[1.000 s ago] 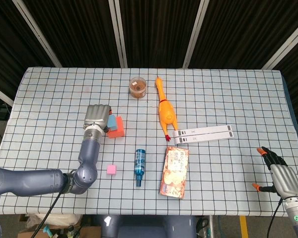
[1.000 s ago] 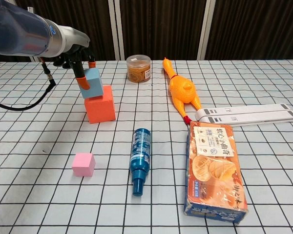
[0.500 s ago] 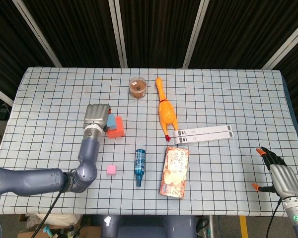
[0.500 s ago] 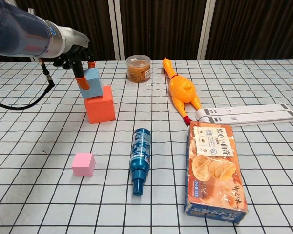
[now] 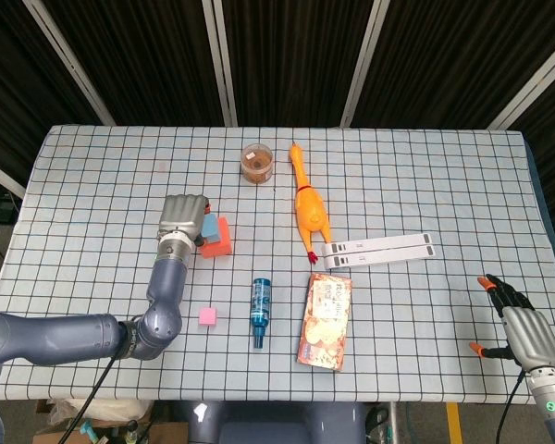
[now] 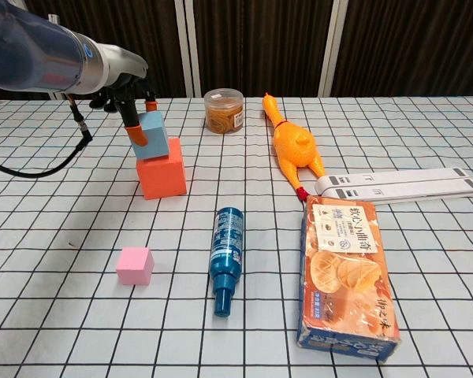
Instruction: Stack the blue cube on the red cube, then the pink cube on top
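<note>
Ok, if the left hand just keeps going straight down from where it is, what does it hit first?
The left hand holds the blue cube, which looks tilted over the red cube. Straight down, the blue cube should meet the red cube's top first, probably toward its left edge; depth is unclear.

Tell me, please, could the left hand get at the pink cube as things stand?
Probably not at once: the left hand holds the blue cube on the red cube. Once freed, open tablecloth lies between it and the pink cube.
</note>
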